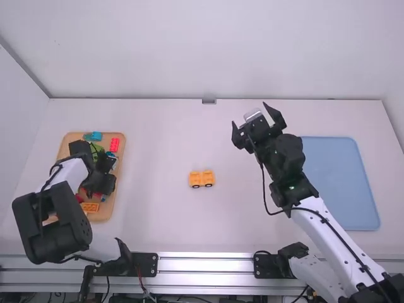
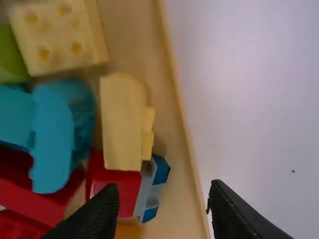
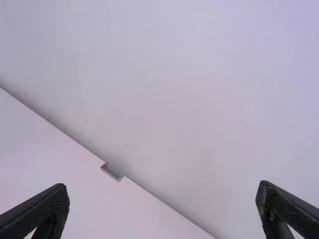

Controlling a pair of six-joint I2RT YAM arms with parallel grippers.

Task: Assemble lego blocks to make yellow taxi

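Left gripper (image 1: 108,169): jaws part open above tray (image 1: 122,149), by its right edge; bricks (image 2: 119,124) partly hidden. Right gripper (image 1: 250,113): jaws wide.

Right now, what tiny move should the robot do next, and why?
Probably lower the open left gripper toward the yellow block with sideways studs. That gripper is empty over the tray of blocks, and the little orange-yellow piece with wheels on the table looks like a taxi start that could use more yellow.

Open lane over white table (image 1: 156,214) between crowded tray (image 1: 120,154) and obstructing yellow blocks (image 1: 202,179)
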